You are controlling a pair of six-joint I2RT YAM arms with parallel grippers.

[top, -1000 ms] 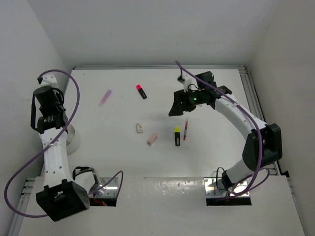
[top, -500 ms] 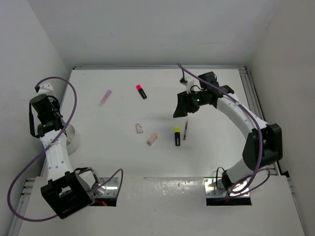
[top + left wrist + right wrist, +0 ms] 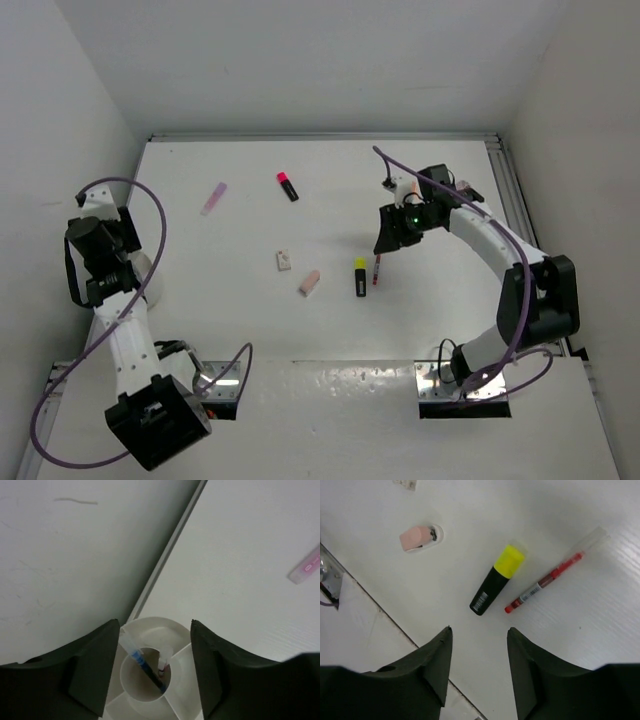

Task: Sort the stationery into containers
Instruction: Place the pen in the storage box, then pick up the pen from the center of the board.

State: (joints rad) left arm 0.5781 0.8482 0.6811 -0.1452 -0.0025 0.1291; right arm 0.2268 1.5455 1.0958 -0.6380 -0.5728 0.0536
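Observation:
My left gripper (image 3: 155, 625) hangs open over the round white tub (image 3: 150, 627), nothing between its fingers. The tub's centre well holds a blue pen (image 3: 145, 666) and a second thin pen (image 3: 164, 661). From above, the left gripper (image 3: 125, 262) sits at the tub (image 3: 150, 285) by the left wall. My right gripper (image 3: 479, 635) is open and empty above the table, just short of a yellow-capped highlighter (image 3: 497, 580) and a red pen (image 3: 555, 575). From above, the right gripper (image 3: 388, 238) hovers by the red pen (image 3: 377, 268) and the highlighter (image 3: 359, 277).
A pink eraser (image 3: 310, 282) and a whitish eraser (image 3: 284, 261) lie mid-table. A pink-capped highlighter (image 3: 288, 186) and a pale pink item (image 3: 214, 198) lie farther back. The left wall (image 3: 75, 555) runs close beside the tub. A metal rail (image 3: 505, 190) edges the table's right side.
The left wrist has swung nearer, over the tub, and its jaws have opened. The right gripper has moved right and nearer, over the red pen, with its jaws narrower.

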